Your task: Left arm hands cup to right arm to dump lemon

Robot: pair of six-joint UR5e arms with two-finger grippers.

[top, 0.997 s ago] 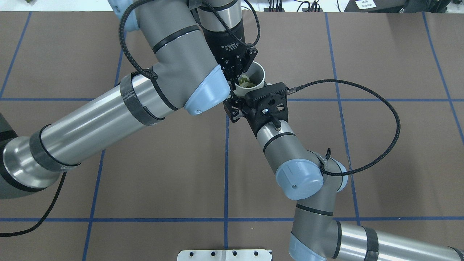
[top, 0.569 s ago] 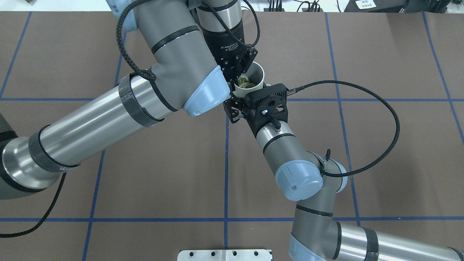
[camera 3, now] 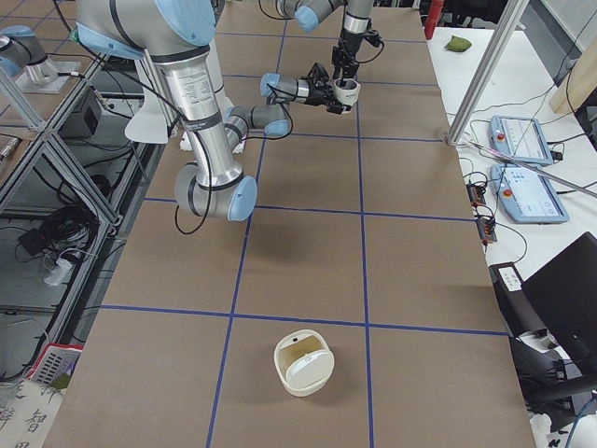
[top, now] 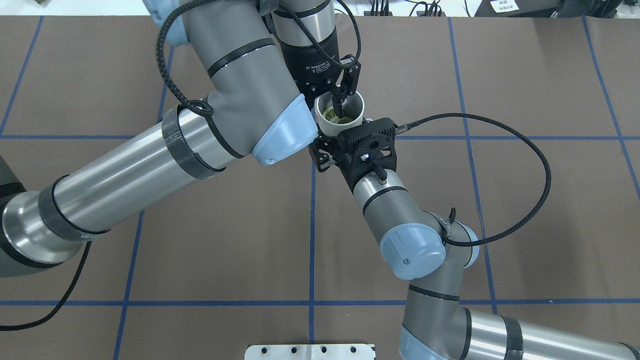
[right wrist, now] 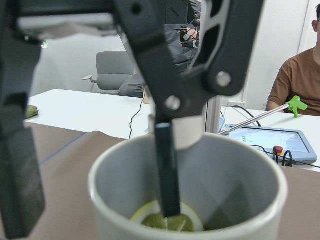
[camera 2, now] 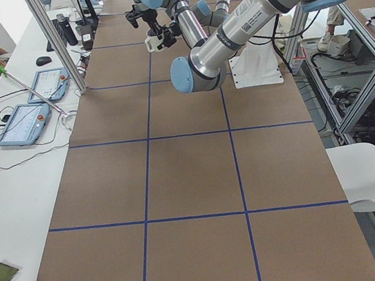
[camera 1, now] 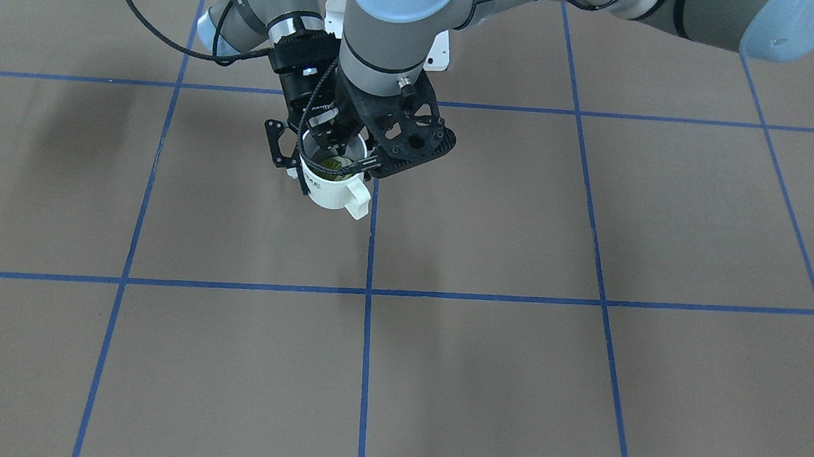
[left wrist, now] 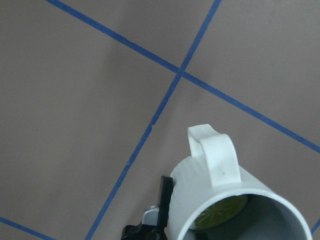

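Your brown, blue-taped table (camera 1: pixel 524 216), white desks (camera 2: pixel 5 187) alongside, lies under the cup (camera 1: pixel 330 192) holding lemon (left wrist: pixel 220 216). Right gripper (camera 1: pixel 330 175) clamps its sides; left gripper (top: pixel 331 102) stands with jaws parted, one finger inside the cup. A cream basket (camera 3: pixel 303 362) sits well apart.

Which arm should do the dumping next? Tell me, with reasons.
Right. The right gripper appears clamped on the cup, lemon inside; the left gripper stands open above, one finger dipping inside without clamping. Left should probably lift clear first.
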